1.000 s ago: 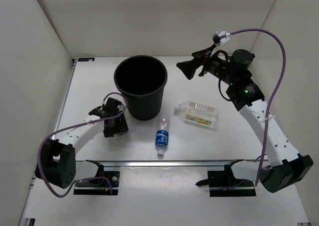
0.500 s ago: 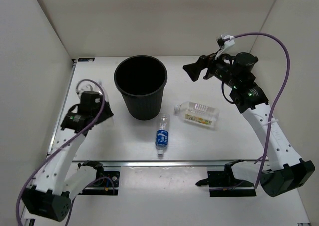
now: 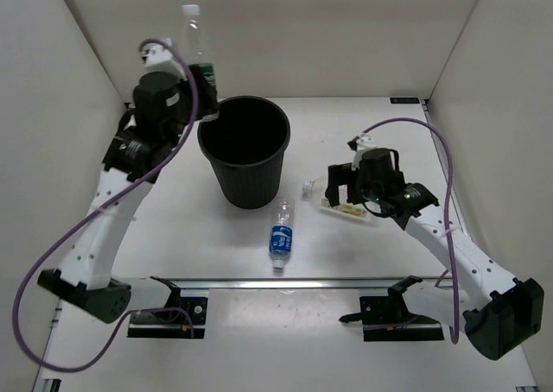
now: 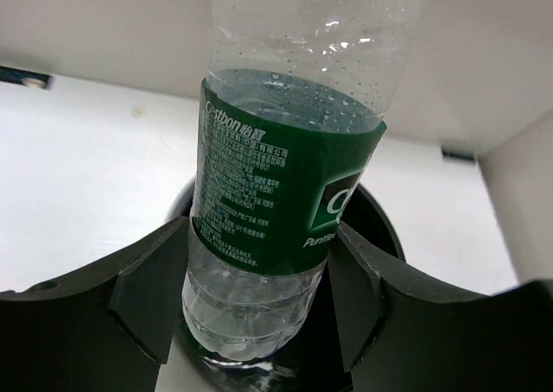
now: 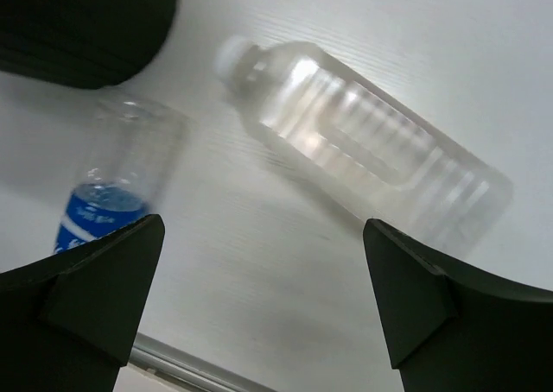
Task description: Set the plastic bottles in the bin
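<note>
- The left gripper, down on the tabletop left of the bin a second ago, now hangs by the bin's left rim. It is clamped on the upright green-labelled bottle.
- The right gripper has dropped from the far right, jaws wide, over the yellow-labelled bottle lying right of the bin.
- I reckon one drop is imminent and another pickup is starting. The blue-labelled bottle lies near the front edge.
- The green label reads "Cestbon"; I can't read the other labels.
</note>
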